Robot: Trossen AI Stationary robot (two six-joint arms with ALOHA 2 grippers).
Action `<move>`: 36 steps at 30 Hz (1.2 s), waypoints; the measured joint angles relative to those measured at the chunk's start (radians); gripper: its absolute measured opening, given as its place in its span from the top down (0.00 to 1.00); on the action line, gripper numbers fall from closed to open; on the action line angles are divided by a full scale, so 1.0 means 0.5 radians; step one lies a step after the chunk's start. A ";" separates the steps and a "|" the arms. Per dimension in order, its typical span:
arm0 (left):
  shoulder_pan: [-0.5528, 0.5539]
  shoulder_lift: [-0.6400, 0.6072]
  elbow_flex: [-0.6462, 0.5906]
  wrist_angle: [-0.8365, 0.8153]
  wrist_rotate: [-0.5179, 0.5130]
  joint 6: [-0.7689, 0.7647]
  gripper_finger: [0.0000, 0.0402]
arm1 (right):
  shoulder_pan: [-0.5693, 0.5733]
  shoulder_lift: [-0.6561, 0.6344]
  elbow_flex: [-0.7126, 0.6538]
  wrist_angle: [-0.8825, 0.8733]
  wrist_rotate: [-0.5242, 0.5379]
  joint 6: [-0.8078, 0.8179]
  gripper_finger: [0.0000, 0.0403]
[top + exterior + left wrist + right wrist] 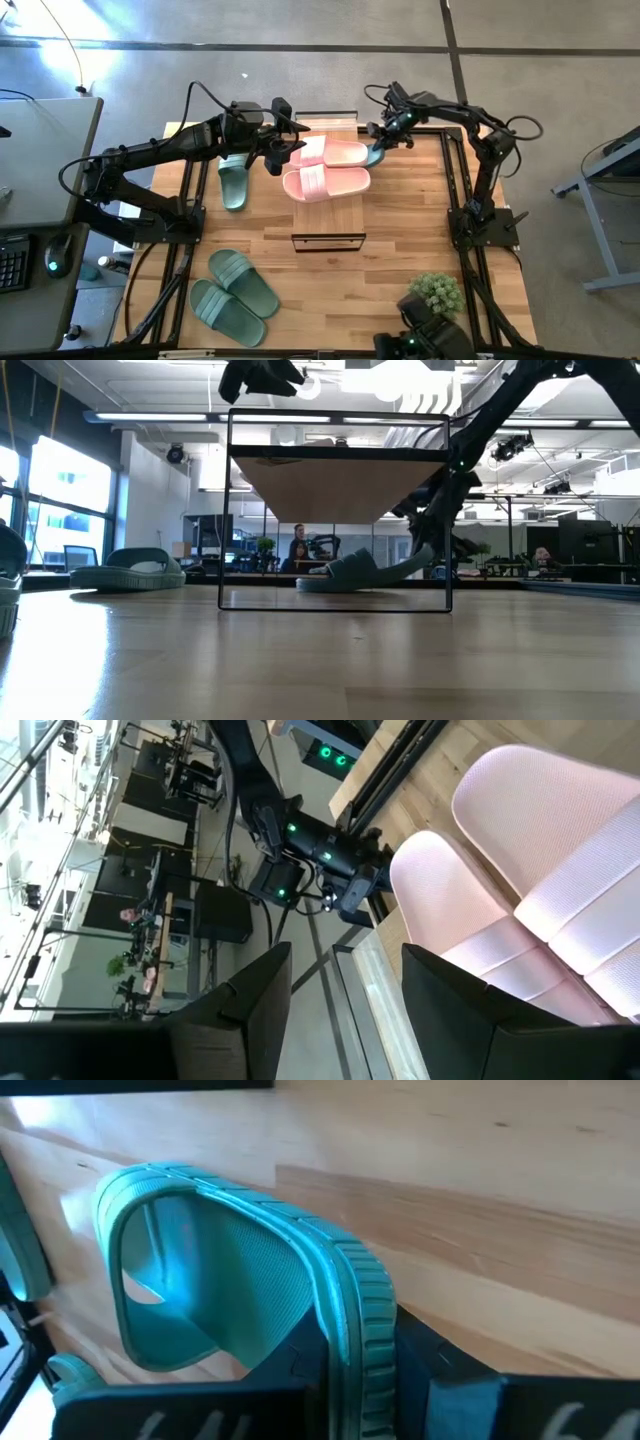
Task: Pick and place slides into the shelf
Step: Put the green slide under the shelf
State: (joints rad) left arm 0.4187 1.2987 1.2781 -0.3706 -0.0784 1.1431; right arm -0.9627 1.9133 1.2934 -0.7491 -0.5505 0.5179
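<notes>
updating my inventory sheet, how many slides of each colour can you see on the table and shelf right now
pink slides: 2, on the shelf top
green slides: 4, one of them gripped by the right hand
total: 6

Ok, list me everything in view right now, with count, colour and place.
Pale pink rubber slides: two, side by side on top of the shelf.
Sage-green rubber slides: four; two at the table's front left, one left of the shelf, one gripped at the shelf's right end.
Light wood shelf with black metal frame: one, table centre.
Small green potted plant: one, front right.
Wooden table: one.
Left hand: open, by the pink slides.
Right hand: shut on the green slide.
</notes>
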 joint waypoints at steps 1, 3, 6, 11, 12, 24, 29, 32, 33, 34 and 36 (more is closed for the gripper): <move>0.000 0.000 0.000 0.001 0.000 0.000 0.57 | 0.006 0.008 0.000 0.015 0.000 0.001 0.90; 0.000 0.000 0.000 0.000 0.000 0.000 0.57 | 0.020 0.018 0.000 0.026 0.027 0.002 0.88; 0.000 0.000 0.000 0.000 0.000 0.000 0.57 | 0.045 0.032 0.000 0.038 0.121 -0.001 0.82; 0.000 0.000 0.000 0.001 0.000 -0.001 0.57 | 0.081 0.037 0.000 0.037 0.283 -0.050 0.69; 0.000 0.000 0.000 0.001 0.000 -0.001 0.57 | 0.086 0.038 -0.001 0.035 0.307 -0.052 0.66; 0.000 0.000 0.000 -0.008 -0.001 -0.001 0.57 | 0.167 0.038 -0.002 0.040 0.620 -0.043 0.44; 0.001 0.000 0.000 -0.038 -0.004 -0.002 0.57 | 0.165 0.034 -0.002 0.009 0.624 -0.041 0.45; 0.001 0.000 -0.001 -0.062 -0.018 -0.004 0.57 | 0.162 -0.004 -0.002 0.009 0.652 -0.054 0.45; 0.001 0.000 -0.001 -0.063 -0.019 -0.004 0.57 | 0.160 -0.024 -0.002 0.014 0.668 -0.069 0.45; 0.001 0.000 -0.001 -0.063 -0.019 -0.004 0.57 | 0.160 -0.048 -0.002 0.024 0.675 -0.086 0.45; 0.001 0.000 -0.001 -0.063 -0.024 -0.004 0.57 | 0.151 -0.099 -0.002 0.023 0.678 -0.089 0.45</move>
State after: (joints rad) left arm 0.4191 1.2987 1.2778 -0.4019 -0.0902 1.1412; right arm -0.8874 1.8637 1.2926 -0.7378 -0.2113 0.4735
